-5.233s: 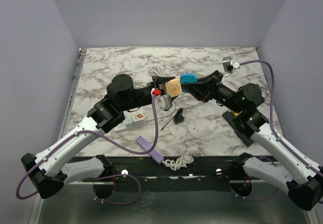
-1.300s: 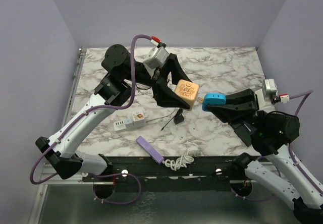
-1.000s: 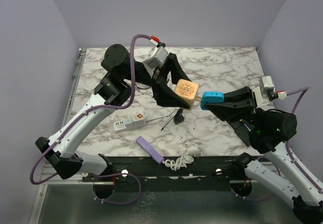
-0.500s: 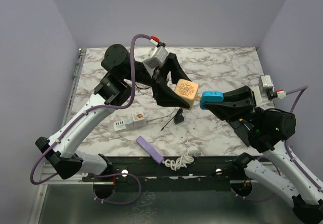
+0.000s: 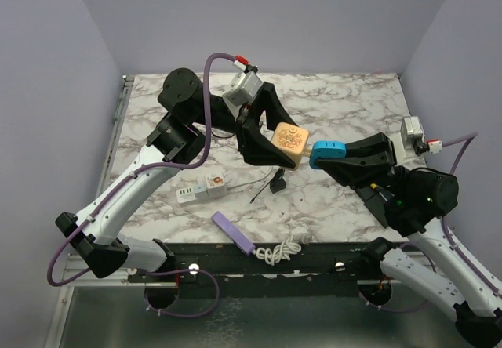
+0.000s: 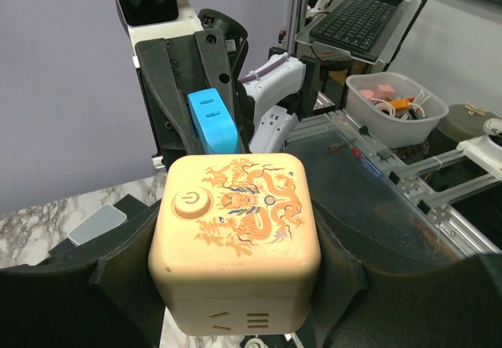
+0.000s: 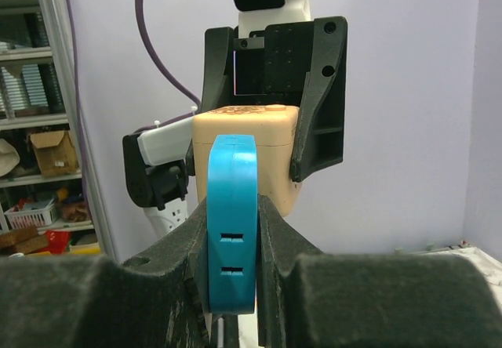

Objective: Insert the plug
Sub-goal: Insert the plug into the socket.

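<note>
Over the marble desk (image 5: 353,105), left jaws clamp the cream socket cube (image 5: 289,144) as a target; right jaws grip the blue plug (image 5: 324,153) just beside it, lined up for insertion.

Left fingers (image 5: 257,146) and right fingers (image 5: 362,154) clamped, raised, pointing toward each other.

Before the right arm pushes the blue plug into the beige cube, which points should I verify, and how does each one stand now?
1. Left gripper clamped on the beige power cube: ok.
2. Right gripper clamped on the blue plug: ok.
3. Plug in line with the cube, seen from the right wrist: ok.
4. Mating faces matched: cannot tell, hidden between them.
5. Plug seated: not ok, its whole body stands outside the cube.
</note>
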### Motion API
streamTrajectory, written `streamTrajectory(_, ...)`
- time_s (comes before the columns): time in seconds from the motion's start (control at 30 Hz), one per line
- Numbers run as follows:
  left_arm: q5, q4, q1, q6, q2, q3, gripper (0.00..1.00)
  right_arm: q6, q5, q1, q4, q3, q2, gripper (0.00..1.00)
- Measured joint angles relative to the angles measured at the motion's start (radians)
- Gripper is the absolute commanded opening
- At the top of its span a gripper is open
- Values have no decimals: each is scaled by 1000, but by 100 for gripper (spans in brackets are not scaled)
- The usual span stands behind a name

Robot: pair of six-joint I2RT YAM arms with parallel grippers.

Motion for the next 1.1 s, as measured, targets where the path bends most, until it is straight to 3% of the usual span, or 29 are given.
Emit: streamTrajectory(1.1,0,23,9,-5,0,0,0,-39,-1,0,-11,29,32,1)
